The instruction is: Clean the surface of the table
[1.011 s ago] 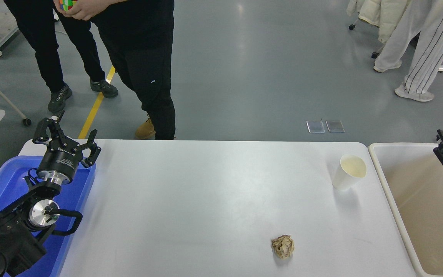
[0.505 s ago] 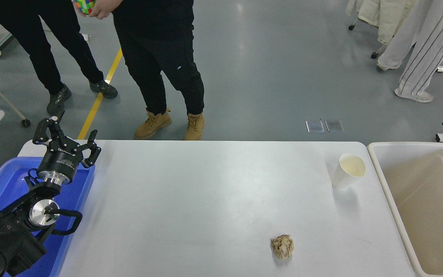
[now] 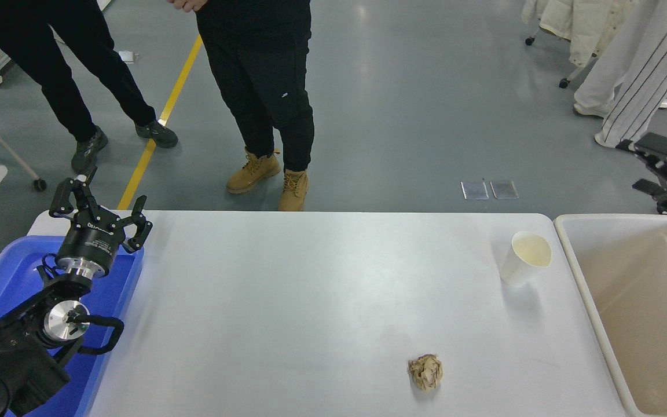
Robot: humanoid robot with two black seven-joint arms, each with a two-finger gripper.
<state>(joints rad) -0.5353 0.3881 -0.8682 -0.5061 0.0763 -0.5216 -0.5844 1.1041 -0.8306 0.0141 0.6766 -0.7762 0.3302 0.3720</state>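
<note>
The white table surface (image 3: 310, 301) spreads across the middle of the head view. A white paper cup (image 3: 523, 257) stands upright on it at the far right. A crumpled ball of brownish paper (image 3: 425, 371) lies near the front, right of centre. My right gripper (image 3: 647, 167) is at the right edge, raised beyond the bin's far rim, open and empty, well away from the cup. My left gripper (image 3: 102, 204) is parked at the lower left over the blue tray, open and empty.
A blue plastic tray (image 3: 3, 278) lies at the table's left end under my left arm. A beige-white rimmed bin (image 3: 646, 313) stands beside the table's right end. People stand beyond the far edge (image 3: 264, 87); another is at the top right.
My right gripper has moved from over the bin's far rim to beyond it. The person in black has stepped to the right. Cup and paper ball have not moved.
</note>
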